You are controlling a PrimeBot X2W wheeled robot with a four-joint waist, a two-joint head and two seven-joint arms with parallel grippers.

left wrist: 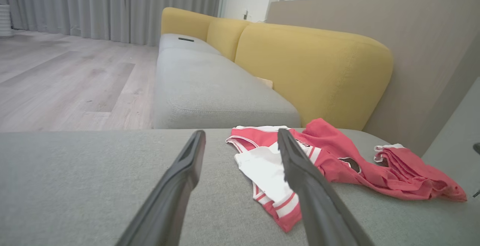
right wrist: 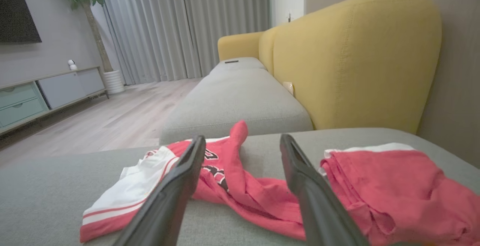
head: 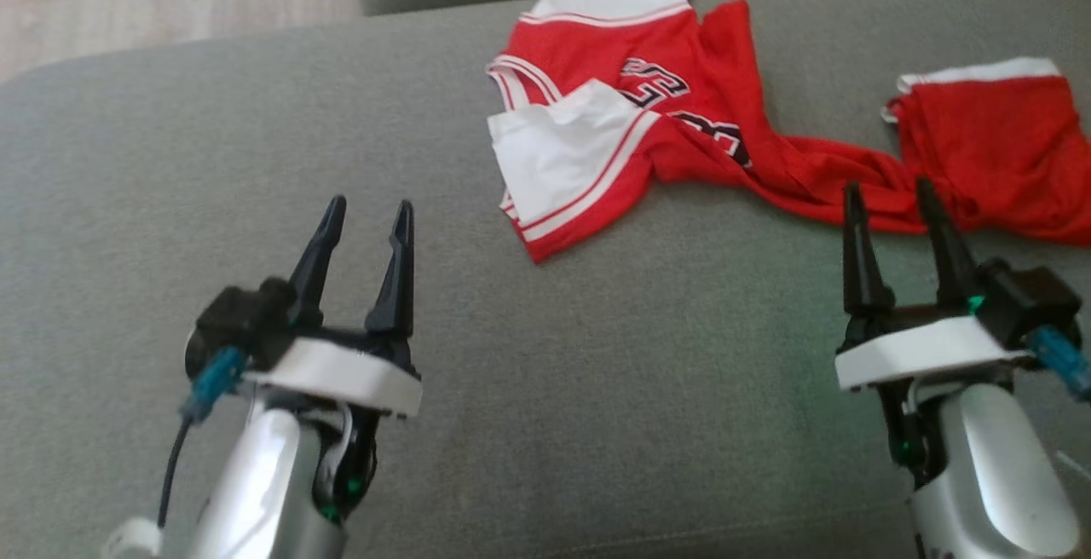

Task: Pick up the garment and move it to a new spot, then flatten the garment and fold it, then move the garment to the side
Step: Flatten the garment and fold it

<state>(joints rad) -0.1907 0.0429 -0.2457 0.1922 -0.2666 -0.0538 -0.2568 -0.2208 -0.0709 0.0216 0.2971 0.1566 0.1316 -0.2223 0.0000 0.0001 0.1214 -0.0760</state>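
Jaws stand wide apart and empty on the left gripper and the right gripper. A grey sofa seat holds a crumpled red and white jersey, which lies just ahead of the right gripper.

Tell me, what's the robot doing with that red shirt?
The robot is getting ready to pick it up. A red and white jersey lies crumpled on the grey sofa cushion. The left gripper hovers open over bare cushion, off to the side of the jersey. The right gripper is open too, with its tips at the jersey's near edge. Neither one holds anything, so nothing has been lifted or folded yet.
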